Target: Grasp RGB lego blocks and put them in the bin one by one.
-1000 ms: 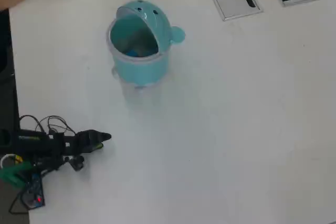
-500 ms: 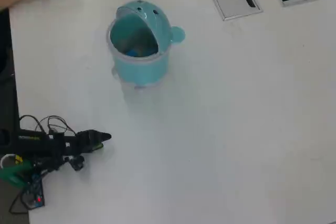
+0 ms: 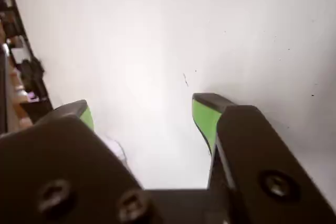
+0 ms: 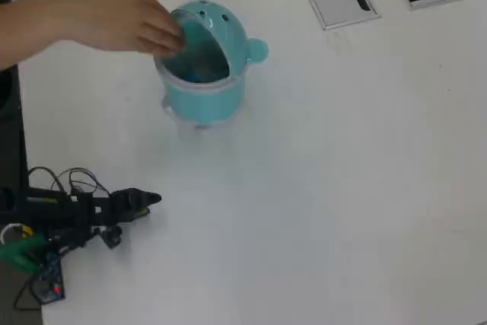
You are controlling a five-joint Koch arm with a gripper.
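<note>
person's hand [image 4: 122,19] now reaching bin [image 4: 204,81] (upright, lid open)

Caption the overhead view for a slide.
A person's hand reaches the open teal bin while the arm's tool rests apart.

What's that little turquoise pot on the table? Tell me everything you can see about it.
The bin is a small teal cylinder that looks like smooth plastic, standing upright on the white table. Its domed lid, marked with small dark dots, is tipped back so the mouth is open, and a round tab sticks out at its side. Something blue shows inside. A person's hand reaches in from the left of the overhead view, fingers at the rim.
</note>
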